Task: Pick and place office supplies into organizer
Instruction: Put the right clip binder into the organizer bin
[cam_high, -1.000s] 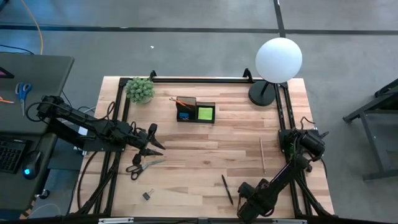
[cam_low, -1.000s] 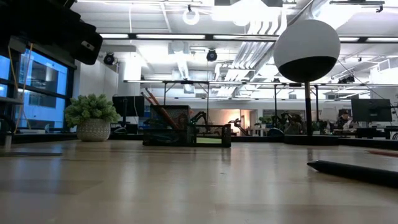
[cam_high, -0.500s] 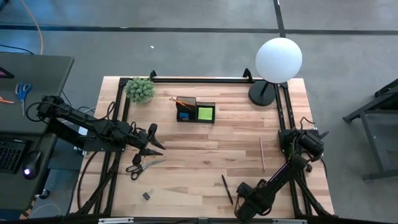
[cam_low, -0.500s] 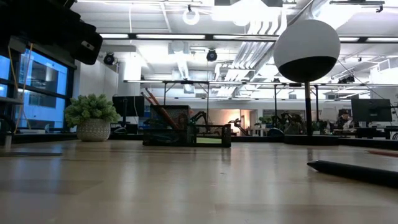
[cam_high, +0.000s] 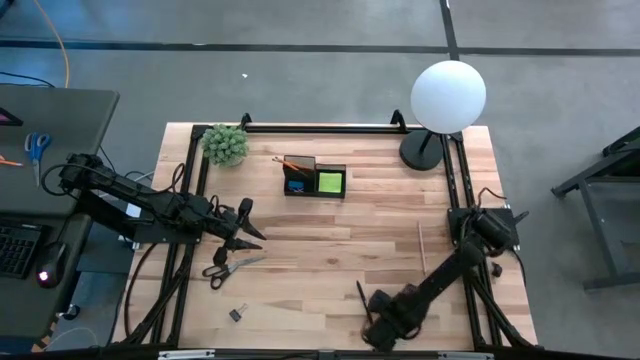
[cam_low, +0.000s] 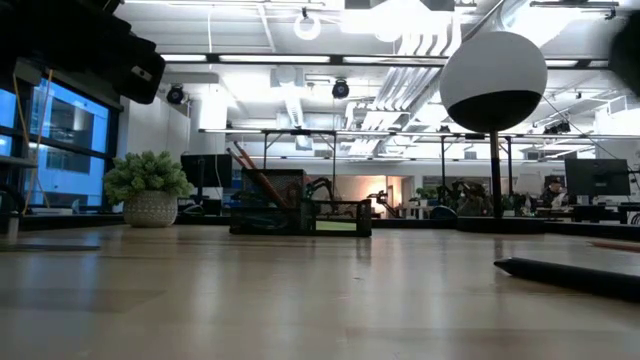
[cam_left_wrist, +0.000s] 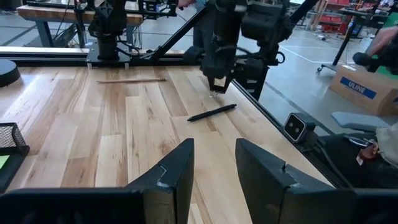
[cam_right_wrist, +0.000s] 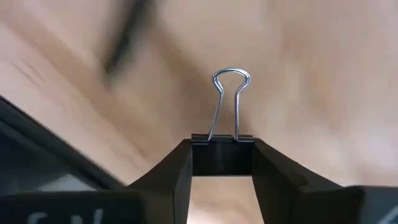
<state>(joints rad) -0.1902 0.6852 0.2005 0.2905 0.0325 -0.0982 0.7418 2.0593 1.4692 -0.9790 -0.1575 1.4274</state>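
Right wrist view: a black binder clip (cam_right_wrist: 222, 154) sits squeezed between the two fingers of the right pincer (cam_right_wrist: 222, 163), its wire loops standing clear beyond the tips; the wood behind it is smeared, so how far it hangs above the bench is hard to tell.
Right pincer, high view: at the lower centre-right of the frame (cam_high: 378, 328), just beside the dark pen (cam_high: 363, 297) lying on the bench (cam_high: 330, 240).
Organizer: the black organizer (cam_high: 314, 178) stands in the upper middle of the bench, well apart from the right pincer, with the lime-green pad (cam_high: 330, 182) and a blue block (cam_high: 296, 185) already in its compartments.
Still loose: black-handled scissors (cam_high: 226, 268) at centre-left, a second binder clip (cam_high: 237, 314) at lower left, a wooden pencil (cam_high: 421, 248) at centre-right.
Left pincer: held well above the bench beside the scissors at centre-left (cam_high: 250, 231), fingers a little apart and holding nothing.
Step, as judged: carrying the clip toward the organizer.
Risk: the grip seems to be on the clip's smooth body alone; a quick swing could twist or flick it free.
Risk: the low sweep beside the pen may knock it off the front edge.
Risk: the compartments are small, so a release off-centre could bounce the clip onto the bench.
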